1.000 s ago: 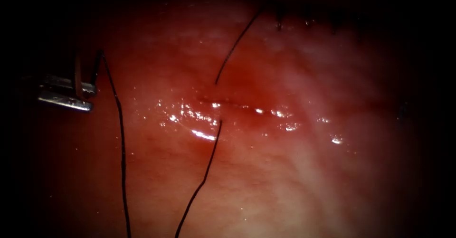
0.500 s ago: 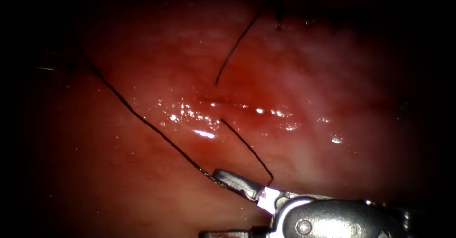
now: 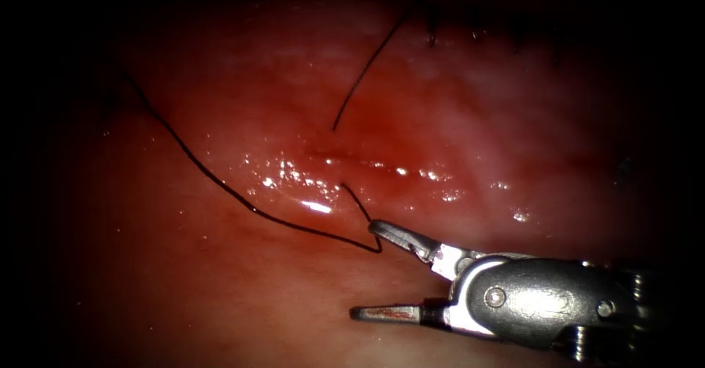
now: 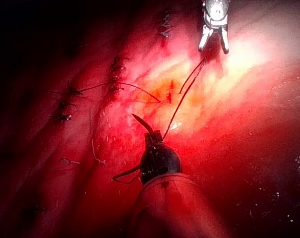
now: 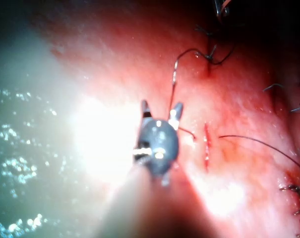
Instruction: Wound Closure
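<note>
I have the tissue (image 3: 455,118) across the endoscope view, wet and red, with the cut (image 3: 367,164) running sideways near the middle. My right tool (image 3: 371,269) comes in from the right and sits on the near side of the cut, its jaws spread wide apart and gripping nothing. The thread (image 3: 220,184) comes out of the tissue just below the cut, drops to a sharp bend right at the tip of the upper jaw, touching or just beside it, then runs away to the far left. A second length of thread rises from just above the cut toward the top. In the left wrist view my left tool (image 4: 149,130) holds the curved needle (image 4: 140,121), gripped near one end, with the pointed end sticking out free above the tissue, not in it. The jaws are pinched on it. Older stitches (image 4: 115,74) line the tissue beyond
</note>
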Action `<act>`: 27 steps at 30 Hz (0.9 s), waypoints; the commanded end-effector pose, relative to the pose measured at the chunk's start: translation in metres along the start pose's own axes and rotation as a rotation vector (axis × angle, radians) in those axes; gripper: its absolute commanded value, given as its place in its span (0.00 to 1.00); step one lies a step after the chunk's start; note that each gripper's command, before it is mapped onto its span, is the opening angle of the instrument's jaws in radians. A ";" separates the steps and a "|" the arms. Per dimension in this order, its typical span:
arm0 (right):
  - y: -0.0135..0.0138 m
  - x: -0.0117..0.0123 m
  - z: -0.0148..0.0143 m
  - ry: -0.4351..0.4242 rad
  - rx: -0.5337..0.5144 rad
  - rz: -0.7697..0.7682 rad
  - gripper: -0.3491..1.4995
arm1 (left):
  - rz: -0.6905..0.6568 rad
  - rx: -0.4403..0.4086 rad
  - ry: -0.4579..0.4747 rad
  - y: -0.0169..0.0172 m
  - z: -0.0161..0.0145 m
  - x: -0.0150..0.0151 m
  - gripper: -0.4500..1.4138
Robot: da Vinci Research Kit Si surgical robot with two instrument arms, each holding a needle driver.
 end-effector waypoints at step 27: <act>0.0035 -0.0092 0.0063 -0.109 -0.119 -0.038 0.09 | 0.010 -0.043 0.010 0.0019 0.0031 -0.0004 0.00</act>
